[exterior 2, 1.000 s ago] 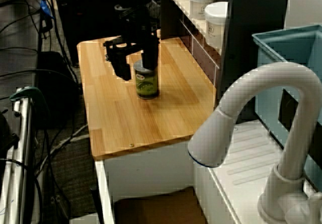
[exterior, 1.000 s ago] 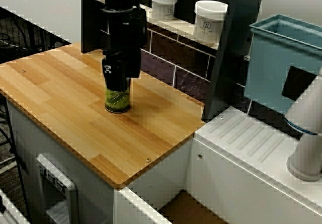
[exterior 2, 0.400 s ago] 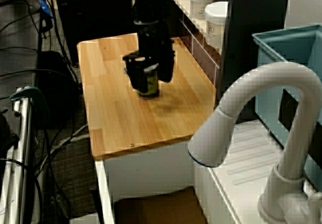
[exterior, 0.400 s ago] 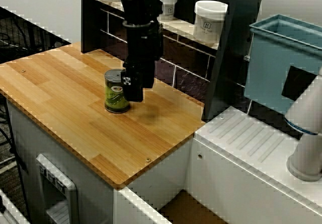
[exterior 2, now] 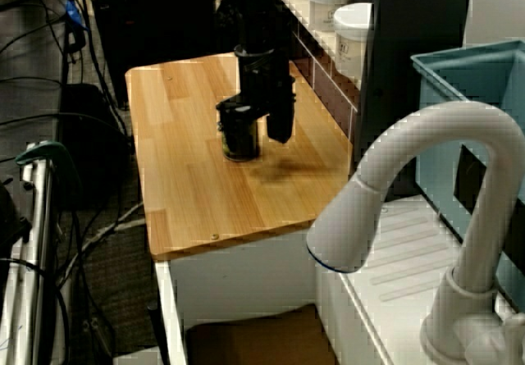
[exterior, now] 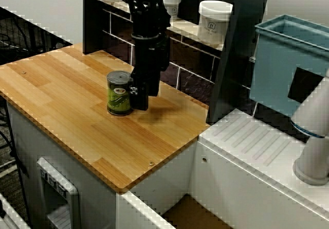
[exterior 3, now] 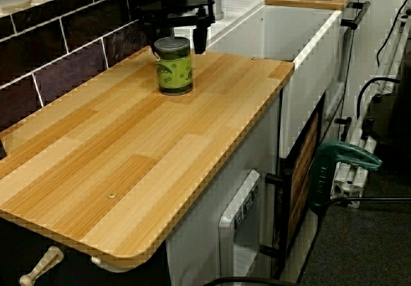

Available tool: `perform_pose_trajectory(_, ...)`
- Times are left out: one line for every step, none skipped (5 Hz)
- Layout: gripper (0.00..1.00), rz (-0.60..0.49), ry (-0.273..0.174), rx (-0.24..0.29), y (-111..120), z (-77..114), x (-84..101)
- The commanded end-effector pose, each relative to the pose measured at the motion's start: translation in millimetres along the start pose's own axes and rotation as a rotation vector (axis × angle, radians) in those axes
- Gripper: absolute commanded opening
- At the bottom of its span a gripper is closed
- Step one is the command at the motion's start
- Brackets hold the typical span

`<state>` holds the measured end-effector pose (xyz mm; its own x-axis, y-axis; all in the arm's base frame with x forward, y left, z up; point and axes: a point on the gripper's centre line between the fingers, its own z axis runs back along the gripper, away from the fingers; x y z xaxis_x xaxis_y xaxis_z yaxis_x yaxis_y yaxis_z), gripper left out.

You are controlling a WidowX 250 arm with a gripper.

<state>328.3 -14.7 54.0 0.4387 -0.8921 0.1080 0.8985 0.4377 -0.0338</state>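
A green-labelled tin can (exterior: 119, 93) stands upright on the wooden counter (exterior: 77, 121). My black gripper (exterior: 141, 92) hangs low just to the can's right, on the tiled-wall side, close to it but not around it. In the view over the tap the gripper (exterior 2: 261, 123) partly covers the can (exterior 2: 239, 139), with its fingers spread. Looking along the counter, the can (exterior 3: 173, 65) stands in front of the open gripper (exterior 3: 176, 30), and one finger (exterior 3: 200, 39) shows to its right. Nothing is held.
Three white jars (exterior: 215, 20) (exterior: 168, 3) sit on the shelf above the dark tiled wall (exterior: 180, 69). A blue bin (exterior: 288, 64) and a white tap (exterior 2: 410, 184) stand right of the counter, beyond a ribbed white drainboard (exterior: 257, 141).
A second ago the gripper stood over and around the can. It has come off the can and shifted right toward the wall. The can has stayed in place.
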Motion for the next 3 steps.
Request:
perform_pose_trajectory(1.00,-0.095,0.003,0.052,4,14.8,-28.4)
perform_pose_trajectory(1.00,-0.121,0.029,0.042,7,16.2,-45.2)
perform_pose_trajectory(1.00,-0.128,0.032,0.020,12,26.3,-67.6)
